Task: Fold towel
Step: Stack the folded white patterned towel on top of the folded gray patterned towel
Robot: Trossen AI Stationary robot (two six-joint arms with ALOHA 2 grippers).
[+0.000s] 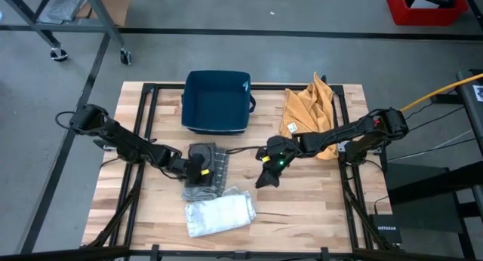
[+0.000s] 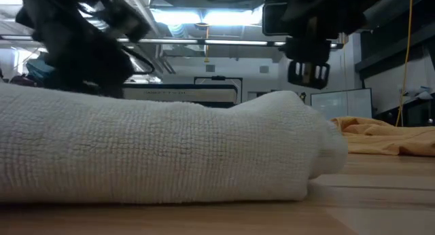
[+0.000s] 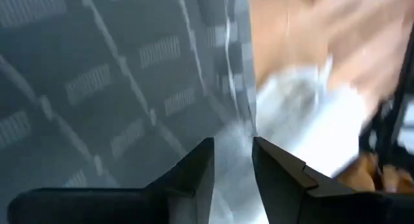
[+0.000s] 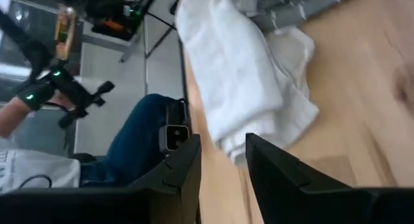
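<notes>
Left claw [image 1: 202,171] hovers part-open, gripping nothing, over grey towel [image 1: 205,170], already folded like white towel [image 1: 219,213]; yellow cloth [image 1: 309,114] remains unfolded.

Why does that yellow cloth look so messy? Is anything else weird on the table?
The yellow cloth lies crumpled in a heap at the table's far right, not folded. The white towel near the front edge is folded flat, in a fairly neat rectangle. The grey towel under the left gripper looks neat too. Nothing seems spilled or broken.
</notes>
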